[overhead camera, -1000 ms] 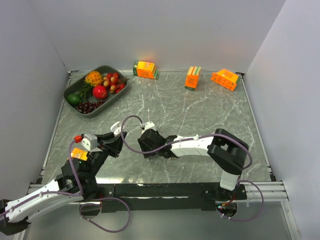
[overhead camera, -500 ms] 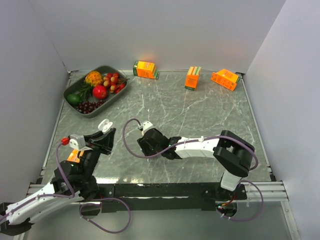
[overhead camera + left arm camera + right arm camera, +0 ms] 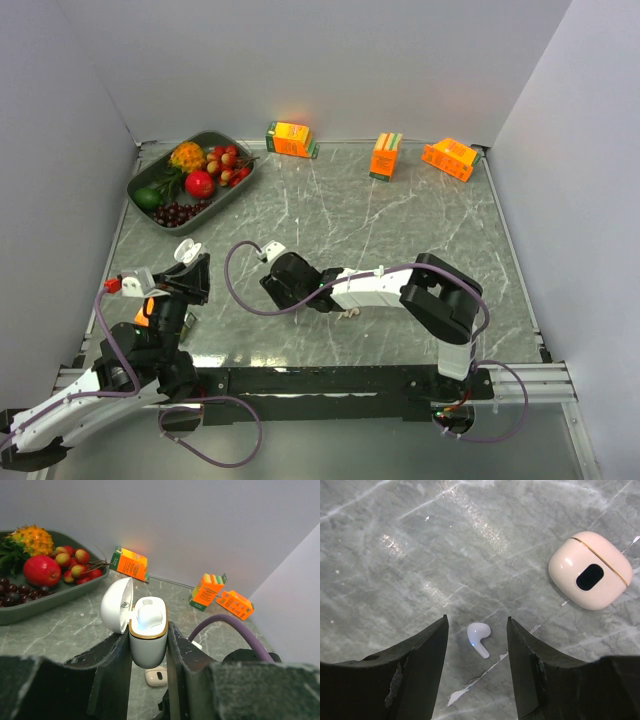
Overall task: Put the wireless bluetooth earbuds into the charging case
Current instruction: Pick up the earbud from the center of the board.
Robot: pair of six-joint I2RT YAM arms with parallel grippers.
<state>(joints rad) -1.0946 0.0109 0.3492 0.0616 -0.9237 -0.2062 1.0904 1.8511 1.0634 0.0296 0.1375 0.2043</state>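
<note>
My left gripper (image 3: 148, 641) is shut on the white, gold-rimmed charging case (image 3: 147, 645), held upright above the table with its lid (image 3: 116, 605) flipped open to the left. A white rounded piece (image 3: 150, 615) sits in the case's well, glowing faintly blue. In the top view this gripper (image 3: 190, 270) is at the near left. One white stemmed earbud (image 3: 479, 638) lies on the marble between the fingers of my right gripper (image 3: 477, 621), which is open and touches nothing. In the top view the right gripper (image 3: 272, 285) points left at mid-table.
A closed pale-beige case (image 3: 590, 570) lies beside the earbud, and shows on the table below the held case (image 3: 156, 676). A grey fruit tray (image 3: 131, 184) stands at the back left. Orange cartons (image 3: 291, 139) (image 3: 385, 155) (image 3: 449, 158) line the back wall.
The left arm has pulled left with the case in its grip. The right gripper has shifted slightly left, and its jaws have narrowed a little.
</note>
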